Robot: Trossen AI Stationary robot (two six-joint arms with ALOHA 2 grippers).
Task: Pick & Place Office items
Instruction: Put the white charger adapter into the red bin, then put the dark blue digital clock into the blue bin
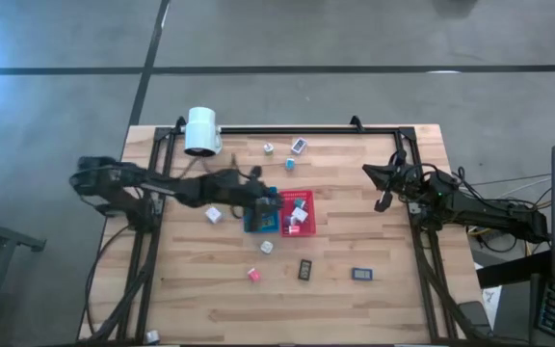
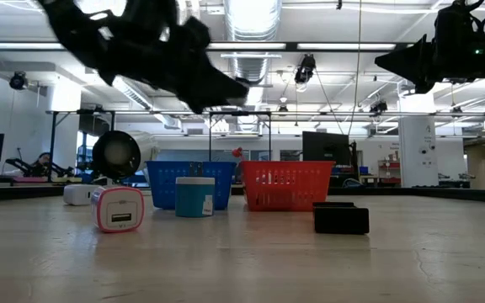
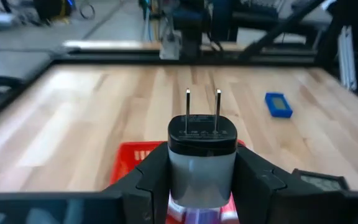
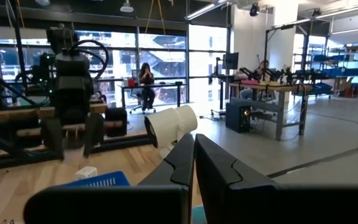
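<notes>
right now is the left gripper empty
No, the left gripper is clamped on a white plug charger with its two prongs pointing away, above the red tray.

White cylinder [image 1: 201, 131] lying near counter's [image 1: 200, 289] far left corner. Blue tray [image 1: 260, 224] and red tray [image 1: 305, 227] side by side mid-counter, touching. Person [image 4: 146, 76] seated at a desk beyond.

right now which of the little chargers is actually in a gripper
The white charger with a black face and two prongs, clamped between the left gripper fingers above the red tray. The other chargers lie loose on the table or in the trays.
</notes>
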